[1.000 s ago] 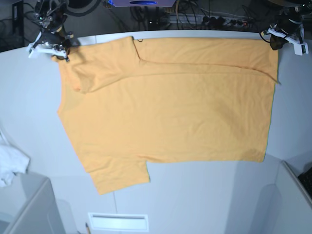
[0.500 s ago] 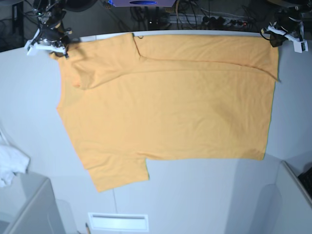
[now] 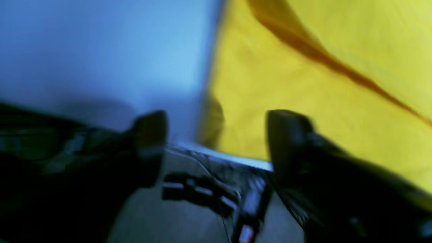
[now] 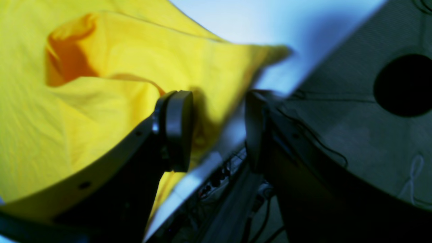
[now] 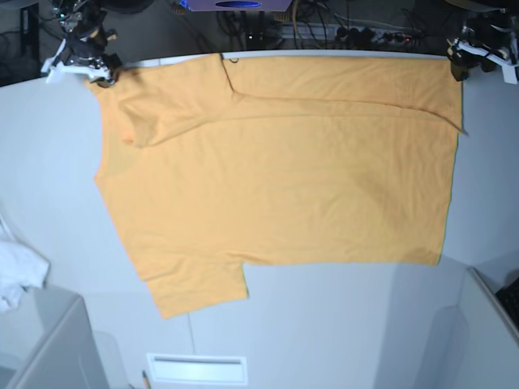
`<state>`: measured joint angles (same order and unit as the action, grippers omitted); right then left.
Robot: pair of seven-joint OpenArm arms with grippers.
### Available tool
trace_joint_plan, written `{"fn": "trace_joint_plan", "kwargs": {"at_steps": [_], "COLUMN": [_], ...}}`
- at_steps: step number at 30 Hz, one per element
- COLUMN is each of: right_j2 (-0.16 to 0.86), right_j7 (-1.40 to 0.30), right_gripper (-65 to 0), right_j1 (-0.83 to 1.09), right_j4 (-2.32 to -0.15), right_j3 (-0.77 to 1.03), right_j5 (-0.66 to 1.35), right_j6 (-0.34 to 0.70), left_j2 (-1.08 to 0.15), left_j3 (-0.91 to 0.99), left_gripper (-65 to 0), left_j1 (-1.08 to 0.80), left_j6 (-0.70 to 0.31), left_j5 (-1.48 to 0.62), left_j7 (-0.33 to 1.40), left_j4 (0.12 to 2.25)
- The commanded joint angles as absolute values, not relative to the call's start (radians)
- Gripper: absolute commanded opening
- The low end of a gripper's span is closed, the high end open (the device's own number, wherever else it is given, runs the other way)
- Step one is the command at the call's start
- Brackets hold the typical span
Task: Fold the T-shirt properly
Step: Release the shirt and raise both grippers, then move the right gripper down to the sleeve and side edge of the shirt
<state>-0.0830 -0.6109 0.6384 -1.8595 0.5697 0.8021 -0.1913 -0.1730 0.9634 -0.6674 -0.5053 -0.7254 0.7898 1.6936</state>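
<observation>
Both arms have pulled back to the far edge and let go! The left gripper (image 3: 216, 135) and right gripper (image 4: 217, 130) stand parted, holding nothing. The large light-orange cotton T-shirt (image 5: 284, 170) lies on the pale grey table (image 5: 49, 162) with its far side folded over onto the body.

Landmark: white table (image 5: 49, 162).

- White cloth (image 5: 18, 274): crumpled, at the table's left edge, partly hanging over it in base view.
- Light grey box-like unit (image 5: 49, 344): off the table's near-left corner, just below the cloth.
- White slotted plate (image 5: 196, 369): flat on the table's near edge, left of centre.
- Cables and a power strip (image 5: 357, 34): on the dark floor beyond the table's far edge.
- Second grey panel (image 5: 495, 312): at the table's near-right corner.
</observation>
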Motion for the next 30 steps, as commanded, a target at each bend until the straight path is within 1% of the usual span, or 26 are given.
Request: {"fn": "trace_joint_plan", "kwargs": {"at_steps": [1,5,6,9,12,13,14,19,21,24,26,30], "right_j2": [-0.094,-0.091,-0.071,0.042,0.151,0.174,0.200,0.282,0.308,0.337,0.354,0.358], "right_j7": [-0.593,-0.598,-0.601,-0.618,-0.670,-0.687,-0.705,-0.757,-0.743,-0.653,-0.572,-0.438], "right_gripper": [-40.1,-40.1,-39.9,-39.9,-40.2,-40.1,-40.1,-39.2,-34.7,-30.2,-28.5,-24.8], "right_j1": [0.648,0.611,0.590,0.492,0.344,0.297,0.231,-0.067,-0.180,-0.328,-0.429,-0.634], "right_j4": [-1.897,-1.942,-1.943,-1.913,-1.837,-1.805,-1.761,-1.458,-1.308,-1.101,-0.954,-0.588], "right_j3": [0.605,0.684,0.690,0.628,0.547,0.533,0.516,0.450,0.407,0.308,0.205,0.065], "right_j5": [0.808,0.806,0.805,0.803,0.803,0.803,0.803,0.803,0.802,0.802,0.802,0.802], "right_j6": [-0.188,-0.183,-0.183,-0.183,-0.183,-0.183,-0.183,-0.182,-0.182,-0.180,-0.145,0.030], "left_j2": [-0.186,-0.189,-0.189,-0.191,-0.188,-0.188,-0.188,-0.189,-0.189,-0.191,-0.193,-0.193], "left_j3": [0.995,1.052,1.058,1.052,1.052,1.052,1.052,1.052,1.050,1.050,1.050,1.050], "left_gripper": [-15.5,-15.8,-15.8,-15.8,-16.6,-18.6,-22.2,-43.6,-52.5,-64.2,-65.0,-65.0], "left_j1": [-0.674,-0.670,-0.670,-0.647,-0.598,-0.584,-0.572,-0.529,-0.527,-0.526,-0.527,-0.535], "left_j6": [-0.512,-0.512,-0.512,-0.512,-0.512,-0.512,-0.512,-0.512,-0.512,-0.506,-0.506,-0.506], "left_j5": [-0.733,-0.733,-0.733,-0.733,-0.727,-0.727,-0.727,-0.725,-0.725,-0.725,-0.725,-0.725], "left_j7": [0.774,0.774,0.774,0.774,0.774,0.774,0.774,0.776,0.776,0.776,0.776,0.776], "left_j4": [1.710,1.739,1.759,1.833,1.874,1.882,1.890,1.899,1.899,1.899,1.899,1.896]}}
